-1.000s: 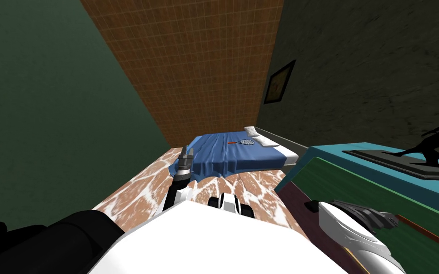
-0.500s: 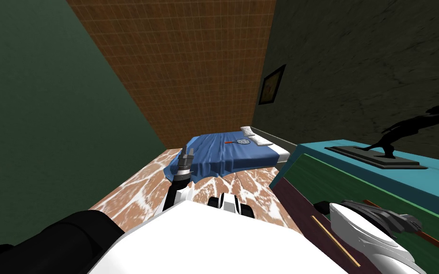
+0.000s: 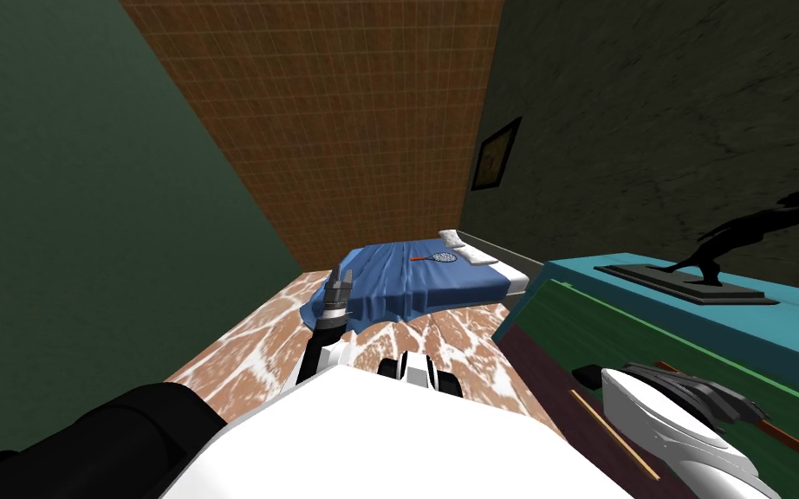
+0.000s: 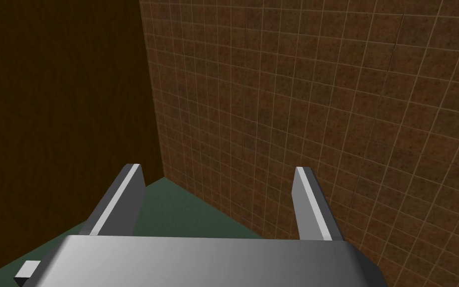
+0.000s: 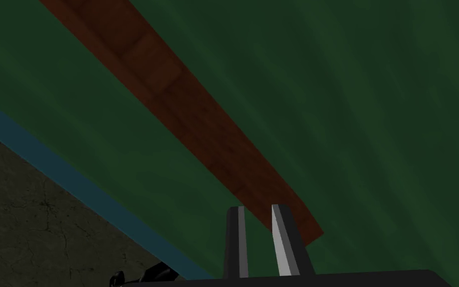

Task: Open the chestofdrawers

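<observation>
The chest of drawers (image 3: 614, 268) stands at my right, with a teal top, a green upper drawer front (image 3: 649, 346) and a dark maroon front below it. A long brown handle (image 5: 173, 94) runs across the green front and shows as a thin brown line (image 3: 789, 436) in the head view. My right gripper (image 5: 258, 209) is at the end of this handle, its fingers drawn close together on it. The right gripper (image 3: 755, 414) reaches out against the green front. My left gripper (image 4: 218, 172) is open and holds nothing; it hangs (image 3: 341, 275) over the floor ahead of me.
A black statue (image 3: 736, 251) on a flat base stands on the chest's top. A tan handle (image 3: 614, 436) lies on the maroon front. A bed with a blue cover (image 3: 415, 286) and a racket (image 3: 437, 258) is ahead. A picture frame (image 3: 495, 153) hangs on the dark wall.
My view swung slightly early on, then held. My right hand moved forward along the green front to the brown handle, and its fingers went from wide open to nearly together.
</observation>
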Controlling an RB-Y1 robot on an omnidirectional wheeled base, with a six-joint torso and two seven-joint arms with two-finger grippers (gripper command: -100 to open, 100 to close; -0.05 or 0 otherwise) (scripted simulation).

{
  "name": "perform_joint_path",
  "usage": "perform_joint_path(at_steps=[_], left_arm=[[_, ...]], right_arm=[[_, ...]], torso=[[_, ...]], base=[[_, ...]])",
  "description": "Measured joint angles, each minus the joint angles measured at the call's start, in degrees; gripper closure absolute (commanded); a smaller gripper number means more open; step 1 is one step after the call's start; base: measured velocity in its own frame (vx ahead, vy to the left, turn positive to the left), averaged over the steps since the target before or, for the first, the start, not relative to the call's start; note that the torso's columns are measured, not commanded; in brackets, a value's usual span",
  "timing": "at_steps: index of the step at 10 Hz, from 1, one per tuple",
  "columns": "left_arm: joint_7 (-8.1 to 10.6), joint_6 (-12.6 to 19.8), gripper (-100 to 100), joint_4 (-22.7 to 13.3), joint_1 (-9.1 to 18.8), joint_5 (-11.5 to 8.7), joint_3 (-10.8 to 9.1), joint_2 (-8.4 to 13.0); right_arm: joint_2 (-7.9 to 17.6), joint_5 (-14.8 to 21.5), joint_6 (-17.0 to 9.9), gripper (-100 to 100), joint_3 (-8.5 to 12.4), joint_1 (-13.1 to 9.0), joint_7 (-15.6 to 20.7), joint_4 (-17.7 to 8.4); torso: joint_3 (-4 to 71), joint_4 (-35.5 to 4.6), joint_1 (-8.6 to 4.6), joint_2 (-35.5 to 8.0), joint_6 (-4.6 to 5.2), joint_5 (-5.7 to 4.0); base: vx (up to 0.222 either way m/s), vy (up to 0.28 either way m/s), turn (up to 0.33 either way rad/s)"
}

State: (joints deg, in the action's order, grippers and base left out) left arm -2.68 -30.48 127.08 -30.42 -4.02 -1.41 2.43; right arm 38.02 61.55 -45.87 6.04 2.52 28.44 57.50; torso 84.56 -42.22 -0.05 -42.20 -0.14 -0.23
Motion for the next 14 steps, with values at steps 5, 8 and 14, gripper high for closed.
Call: perform_joint_path(at_steps=[5, 8, 14], left_arm=[[0.0, 0.0, 0, 0.0, -0.01, 0.0, -0.02, 0.02], [0.0, 0.0, 0, 0.0, 0.0, 0.0, 0.0, 0.0], [0.0, 0.0, 0, 0.0, -0.02, 0.0, -0.04, 0.04]], right_arm=[[-0.09, -0.58, -0.02, 100, 0.09, -0.07, 0.82, 0.7], [0.16, -0.93, 0.02, 100, 0.23, -0.25, 1.39, 0.98], [0.14, -0.97, 0.0, -100, 0.23, -0.41, 1.79, 1.28]], torso=[[0.08, -0.02, -0.28, 0.05, 0.13, 0.1], [-0.07, -0.1, 0.48, -0.22, 0.14, 0.37], [0.13, 0.0, -0.63, 0.11, 0.15, 0.01]], base=[[-0.022, 0.062, -0.003], [-0.032, 0.142, -0.014], [-0.003, 0.019, 0.002]])
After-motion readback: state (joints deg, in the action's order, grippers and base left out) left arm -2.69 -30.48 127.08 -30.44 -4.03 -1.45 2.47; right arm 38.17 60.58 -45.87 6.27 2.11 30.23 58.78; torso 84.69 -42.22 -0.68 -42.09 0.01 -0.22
